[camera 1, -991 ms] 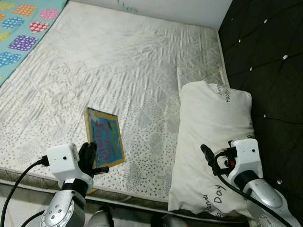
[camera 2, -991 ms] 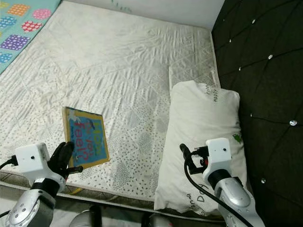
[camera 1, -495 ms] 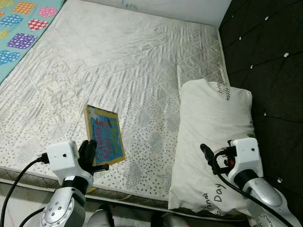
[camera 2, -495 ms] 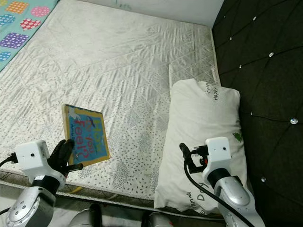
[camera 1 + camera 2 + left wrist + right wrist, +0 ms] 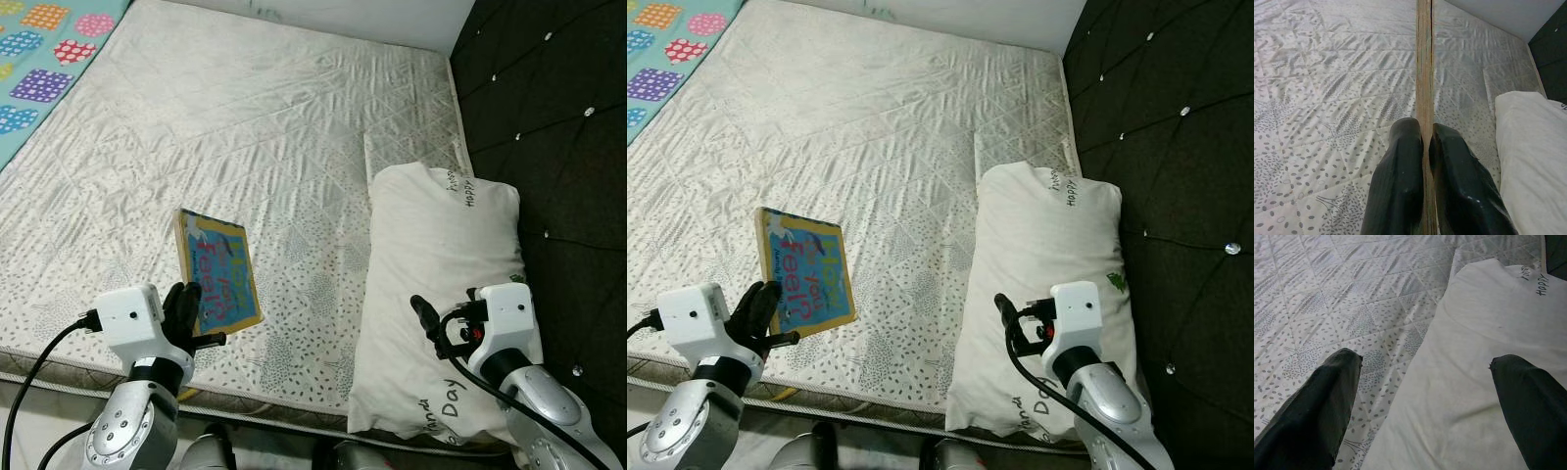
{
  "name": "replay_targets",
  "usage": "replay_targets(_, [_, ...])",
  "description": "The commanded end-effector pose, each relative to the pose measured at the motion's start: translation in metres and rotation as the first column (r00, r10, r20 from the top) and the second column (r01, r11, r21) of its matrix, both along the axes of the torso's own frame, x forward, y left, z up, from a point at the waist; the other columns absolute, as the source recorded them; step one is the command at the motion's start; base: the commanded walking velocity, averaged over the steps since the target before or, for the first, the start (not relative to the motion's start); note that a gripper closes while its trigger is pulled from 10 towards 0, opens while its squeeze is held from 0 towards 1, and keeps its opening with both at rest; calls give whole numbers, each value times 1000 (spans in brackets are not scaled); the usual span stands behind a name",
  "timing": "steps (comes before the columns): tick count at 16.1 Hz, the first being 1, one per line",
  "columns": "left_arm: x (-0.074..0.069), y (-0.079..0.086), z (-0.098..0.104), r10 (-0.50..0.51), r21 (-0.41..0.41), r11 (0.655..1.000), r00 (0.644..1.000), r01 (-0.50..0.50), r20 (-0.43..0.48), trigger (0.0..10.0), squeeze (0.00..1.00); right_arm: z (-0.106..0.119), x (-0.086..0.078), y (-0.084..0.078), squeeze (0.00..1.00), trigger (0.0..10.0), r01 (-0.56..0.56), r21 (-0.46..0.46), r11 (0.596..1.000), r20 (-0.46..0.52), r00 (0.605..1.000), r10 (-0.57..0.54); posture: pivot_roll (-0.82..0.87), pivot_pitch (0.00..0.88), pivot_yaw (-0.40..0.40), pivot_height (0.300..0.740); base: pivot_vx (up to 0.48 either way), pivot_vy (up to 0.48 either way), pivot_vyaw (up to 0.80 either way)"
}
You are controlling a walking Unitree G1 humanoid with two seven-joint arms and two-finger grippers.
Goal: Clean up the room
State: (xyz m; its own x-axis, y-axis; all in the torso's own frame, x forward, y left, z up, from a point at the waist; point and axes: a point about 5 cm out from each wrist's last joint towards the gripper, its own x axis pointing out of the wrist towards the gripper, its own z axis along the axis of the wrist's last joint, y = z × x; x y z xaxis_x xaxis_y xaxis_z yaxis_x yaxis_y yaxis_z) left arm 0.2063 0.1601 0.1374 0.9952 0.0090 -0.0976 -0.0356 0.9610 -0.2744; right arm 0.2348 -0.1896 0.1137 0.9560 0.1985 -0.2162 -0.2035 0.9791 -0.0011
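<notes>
A blue children's book (image 5: 217, 271) with a yellow border is held tilted on edge above the near part of the white quilted mattress (image 5: 265, 147). My left gripper (image 5: 192, 318) is shut on the book's near corner; in the left wrist view the book's thin edge (image 5: 1424, 73) runs straight out between the two black fingers (image 5: 1400, 166). My right gripper (image 5: 426, 318) hovers open over the near end of a white pillow (image 5: 441, 255), its fingers (image 5: 1327, 396) spread wide with nothing between them.
A dark tufted headboard (image 5: 549, 127) runs along the right side of the bed. A teal blanket (image 5: 39, 69) with coloured patches lies at the far left. The mattress's front edge (image 5: 274, 406) is just before my arms. A pale wall closes the far end.
The left gripper has lifted the book a little and the view has shifted slightly. The right arm has hardly moved.
</notes>
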Motion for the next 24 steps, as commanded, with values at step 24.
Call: replay_targets(24, [5, 4, 4, 82, -8, 997, 996, -82, 40, 10000, 0, 3, 3, -2, 0, 10000, -55, -24, 998, 10, 998, 55, -69, 225, -132, 634, 0, 0, 0])
